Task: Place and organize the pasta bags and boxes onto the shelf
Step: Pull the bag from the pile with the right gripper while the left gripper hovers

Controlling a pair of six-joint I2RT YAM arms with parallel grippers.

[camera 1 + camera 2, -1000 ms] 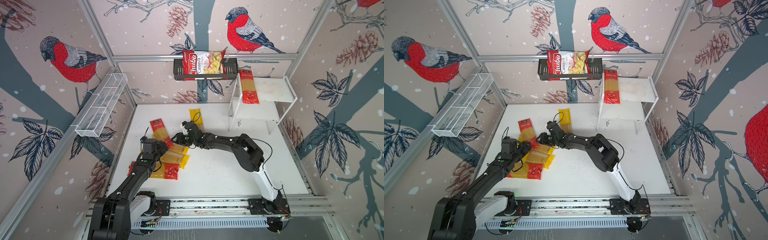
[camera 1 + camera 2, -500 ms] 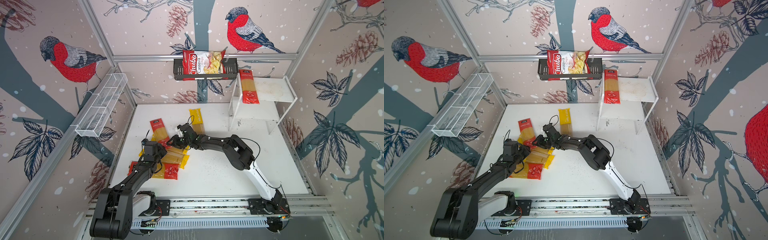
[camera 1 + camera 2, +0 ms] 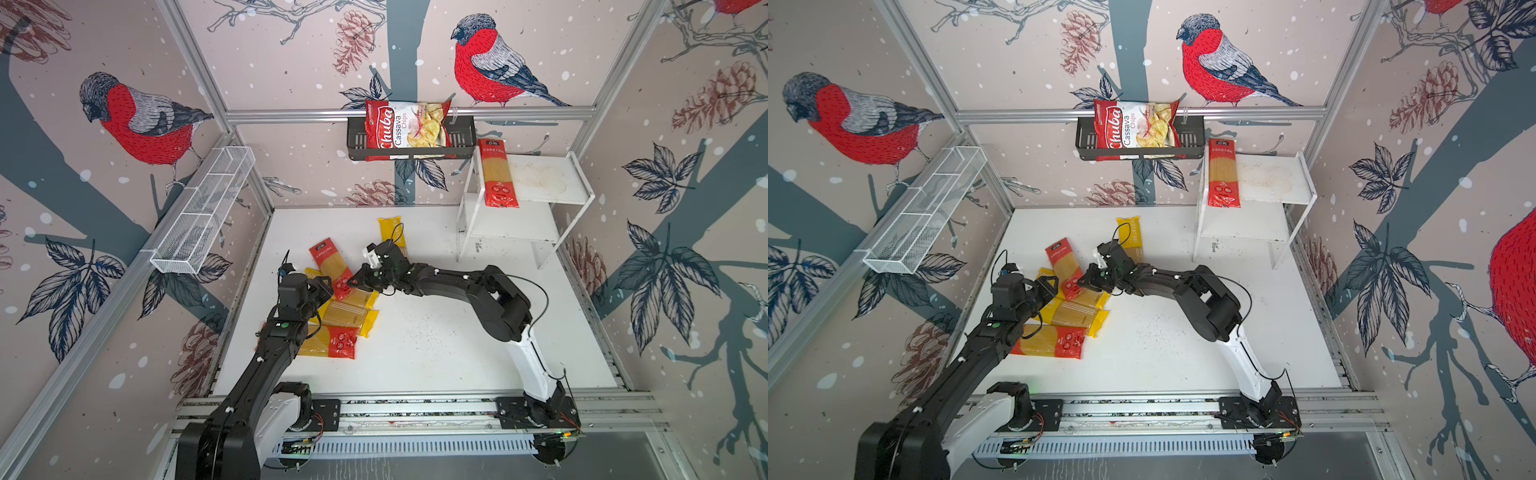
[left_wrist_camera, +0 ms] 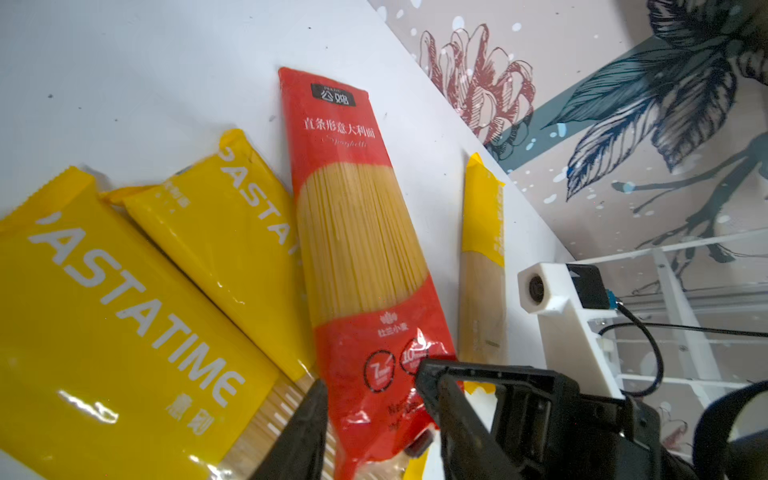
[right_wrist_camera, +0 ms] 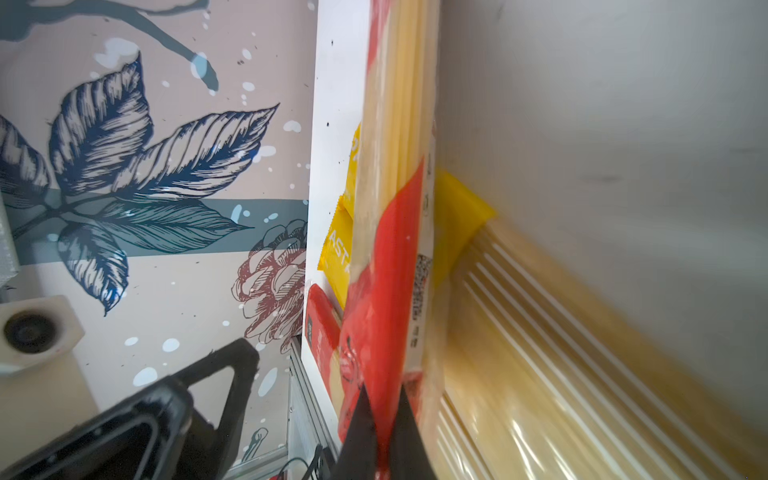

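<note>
— Top views: what do the containers hold?

— The shelf (image 3: 552,193), upper right, bears one red-ended pack (image 3: 496,174) on its top board. The black basket (image 3: 359,143) beside it holds a chips bag (image 3: 405,126). Five more packs (image 3: 345,313) lie on the table (image 3: 436,353), centre-left, where the left gripper (image 3: 323,286) and right gripper (image 3: 353,283) meet.

— Left wrist?

— The jaws stand apart, empty, just short of a second red pack's lower end. They do not press it. Yellow packs (image 4: 124,291) lie left.

— Right wrist?

— The right gripper (image 5: 382,403) pinches that same red end tight, bottom centre.
</note>
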